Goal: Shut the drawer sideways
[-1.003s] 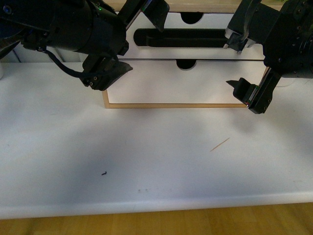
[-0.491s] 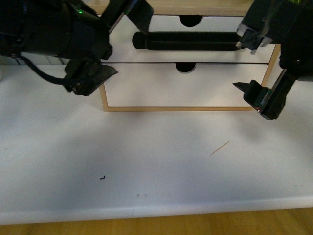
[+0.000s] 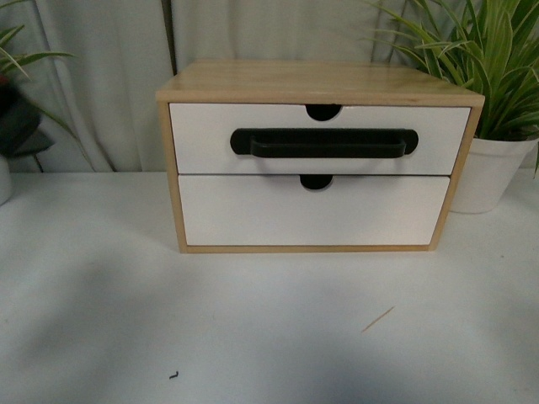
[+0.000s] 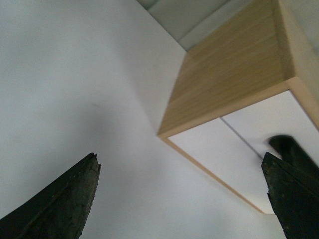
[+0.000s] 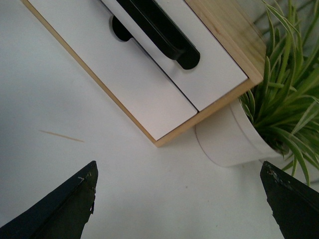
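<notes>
Change vs 0.5 s ago: the right arm has left the front view, the left still shows at its left edge, and both have pulled back from the wooden cabinet (image 3: 320, 80). The drawer (image 3: 202, 139) sits in the upper slot, its face flush with the frame and level with the lower drawer front (image 3: 312, 210). Judgement: closed, task essentially done.

Left gripper (image 4: 179, 162): 2 fingers (image 4: 65, 204) spread wide, released, holding nothing, clear of the cabinet corner.

Right gripper (image 5: 179, 167): fingers (image 5: 60, 209) likewise spread, empty, above the table (image 5: 75, 89) near the white plant pot (image 5: 224, 142).

No readable text, labels, numbers anywhere
</notes>
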Available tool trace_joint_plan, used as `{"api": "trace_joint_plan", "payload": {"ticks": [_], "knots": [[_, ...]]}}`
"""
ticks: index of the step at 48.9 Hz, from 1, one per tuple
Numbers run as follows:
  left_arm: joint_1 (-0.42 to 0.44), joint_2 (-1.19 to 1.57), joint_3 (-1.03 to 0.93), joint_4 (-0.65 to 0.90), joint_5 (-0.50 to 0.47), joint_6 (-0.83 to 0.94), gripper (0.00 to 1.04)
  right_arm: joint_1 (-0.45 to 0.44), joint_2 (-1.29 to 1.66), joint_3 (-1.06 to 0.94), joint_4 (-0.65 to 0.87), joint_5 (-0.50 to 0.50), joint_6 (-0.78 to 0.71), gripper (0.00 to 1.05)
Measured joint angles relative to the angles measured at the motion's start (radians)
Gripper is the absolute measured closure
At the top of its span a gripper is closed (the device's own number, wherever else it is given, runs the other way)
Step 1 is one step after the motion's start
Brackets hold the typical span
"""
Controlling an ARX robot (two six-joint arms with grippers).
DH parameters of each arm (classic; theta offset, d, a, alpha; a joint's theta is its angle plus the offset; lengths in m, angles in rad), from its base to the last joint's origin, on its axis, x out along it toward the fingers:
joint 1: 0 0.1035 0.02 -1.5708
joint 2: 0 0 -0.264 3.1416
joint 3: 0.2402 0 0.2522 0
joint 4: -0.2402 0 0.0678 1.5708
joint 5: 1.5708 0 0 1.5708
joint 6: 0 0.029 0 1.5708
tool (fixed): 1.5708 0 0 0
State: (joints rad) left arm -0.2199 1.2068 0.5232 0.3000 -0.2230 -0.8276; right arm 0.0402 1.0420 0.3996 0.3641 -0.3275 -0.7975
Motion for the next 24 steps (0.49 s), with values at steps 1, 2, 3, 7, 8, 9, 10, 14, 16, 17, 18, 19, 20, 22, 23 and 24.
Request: {"api": "trace_joint_plan", "payload": {"ticks": [1, 2, 3, 7, 8, 9, 10, 14, 16, 17, 18, 19, 20, 22, 23, 24], "knots": [[0.003, -0.03, -0.019, -0.014, -0.012, 0.012, 0.06, -0.011, -0.033, -0.016, -0.016, -0.006, 0.014, 0.09], [0.003, -0.044, -0.028, -0.022, -0.016, 0.018, 0.06, -0.021, -0.066, -0.031, -0.034, -0.014, 0.027, 0.09], [0.005, -0.074, -0.048, -0.038, -0.029, 0.028, 0.06, -0.032, -0.099, -0.045, -0.053, -0.022, 0.037, 0.09], [0.01, -0.179, -0.11, -0.094, -0.076, 0.068, 0.06, -0.066, -0.196, -0.086, -0.11, -0.048, 0.073, 0.09], [0.012, -0.208, -0.127, -0.106, -0.087, 0.076, 0.06, -0.084, -0.244, -0.105, -0.138, -0.061, 0.089, 0.09], [0.014, -0.237, -0.144, -0.118, -0.1, 0.092, 0.06, -0.096, -0.275, -0.117, -0.158, -0.07, 0.1, 0.09], [0.016, -0.267, -0.159, -0.133, -0.116, 0.102, 0.06, -0.109, -0.307, -0.13, -0.176, -0.079, 0.115, 0.09], [0.033, -0.406, -0.221, -0.188, -0.167, 0.147, 0.06, -0.163, -0.438, -0.179, -0.226, -0.084, 0.173, 0.09], [0.038, -0.442, -0.233, -0.193, -0.172, 0.154, 0.06, -0.173, -0.463, -0.184, -0.227, -0.083, 0.187, 0.09], [0.039, -0.449, -0.233, -0.193, -0.172, 0.155, 0.06, -0.174, -0.466, -0.184, -0.227, -0.083, 0.19, 0.09], [0.039, -0.452, -0.233, -0.193, -0.172, 0.156, 0.06, -0.174, -0.47, -0.184, -0.227, -0.084, 0.194, 0.09], [0.039, -0.457, -0.233, -0.193, -0.172, 0.159, 0.06, -0.174, -0.473, -0.184, -0.227, -0.086, 0.198, 0.09], [0.039, -0.459, -0.233, -0.193, -0.172, 0.161, 0.06, -0.174, -0.474, -0.184, -0.227, -0.086, 0.199, 0.09], [0.039, -0.46, -0.233, -0.193, -0.171, 0.163, 0.06, -0.174, -0.474, -0.184, -0.227, -0.087, 0.201, 0.09], [0.039, -0.459, -0.233, -0.193, -0.171, 0.166, 0.06, -0.174, -0.474, -0.184, -0.227, -0.087, 0.202, 0.09], [0.039, -0.458, -0.233, -0.193, -0.171, 0.166, 0.06, -0.174, -0.472, -0.184, -0.227, -0.087, 0.204, 0.09]]}}
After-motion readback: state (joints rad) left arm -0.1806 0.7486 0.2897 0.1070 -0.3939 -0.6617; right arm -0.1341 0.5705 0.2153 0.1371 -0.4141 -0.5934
